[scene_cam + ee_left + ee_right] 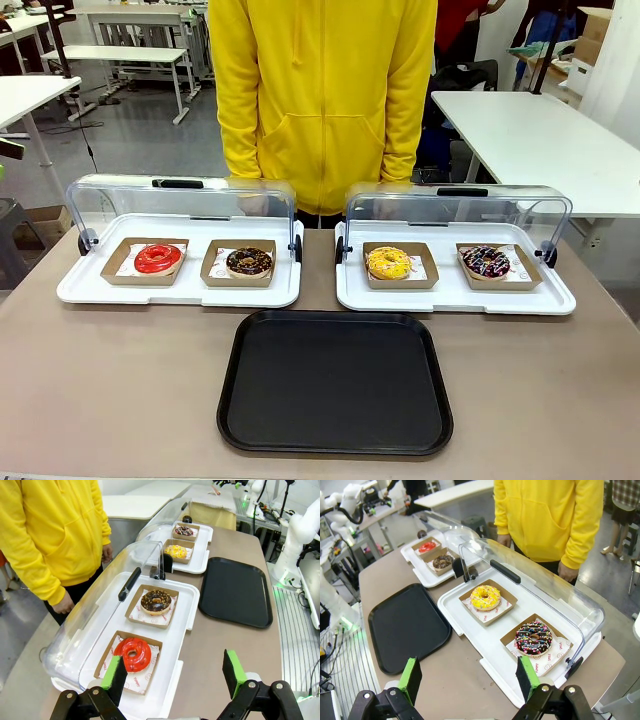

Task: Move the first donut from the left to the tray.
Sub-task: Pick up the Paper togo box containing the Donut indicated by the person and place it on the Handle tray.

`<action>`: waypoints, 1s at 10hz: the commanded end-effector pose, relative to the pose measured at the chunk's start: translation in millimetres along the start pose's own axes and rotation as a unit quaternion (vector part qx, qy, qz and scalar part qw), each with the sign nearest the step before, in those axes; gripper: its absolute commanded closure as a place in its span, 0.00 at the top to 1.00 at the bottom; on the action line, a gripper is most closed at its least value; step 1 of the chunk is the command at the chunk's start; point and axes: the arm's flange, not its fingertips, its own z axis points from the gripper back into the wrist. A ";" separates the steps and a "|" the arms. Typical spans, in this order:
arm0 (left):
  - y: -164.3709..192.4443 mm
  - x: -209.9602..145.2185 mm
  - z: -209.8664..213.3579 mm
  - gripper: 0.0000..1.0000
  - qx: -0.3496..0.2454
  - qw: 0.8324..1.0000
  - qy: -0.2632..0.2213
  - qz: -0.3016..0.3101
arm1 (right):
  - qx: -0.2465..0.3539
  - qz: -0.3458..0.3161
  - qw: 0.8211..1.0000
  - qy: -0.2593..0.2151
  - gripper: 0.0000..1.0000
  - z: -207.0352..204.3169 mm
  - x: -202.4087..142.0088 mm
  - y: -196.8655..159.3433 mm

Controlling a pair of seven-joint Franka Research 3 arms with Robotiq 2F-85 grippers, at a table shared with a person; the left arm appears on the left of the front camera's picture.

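The first donut from the left (pixel 158 258) has glossy red icing and lies in a brown cardboard holder on the left white tray. In the left wrist view this red donut (pixel 132 654) lies just beyond my left gripper (pixel 175 674), which is open with nothing between its green pads. The black tray (pixel 335 380) lies bare on the table in front of both white trays; it also appears as the black tray (pixel 235 591) and the black tray (pixel 407 625) in the wrist views. My right gripper (pixel 469 677) hangs open above the table edge near the right white tray.
A chocolate donut (pixel 249 262) shares the left white tray (pixel 180 292). A yellow donut (pixel 388 263) and a sprinkled chocolate donut (pixel 486 262) sit on the right white tray (pixel 455 298). Both clear dome lids stand raised. A person in a yellow hoodie (pixel 325 100) stands at the far side.
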 end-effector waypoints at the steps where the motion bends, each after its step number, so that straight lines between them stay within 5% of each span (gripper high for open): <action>1: -1.1 0.1 0.0 1.00 0.000 1.000 -0.002 -0.001 | 0.002 0.011 1.000 -0.010 1.00 -0.2 1.8 -2.0; 10: -1.1 0.1 0.0 1.00 0.000 1.000 -0.002 -0.001 | 0.002 0.011 1.000 -0.010 1.00 -0.2 1.8 -2.0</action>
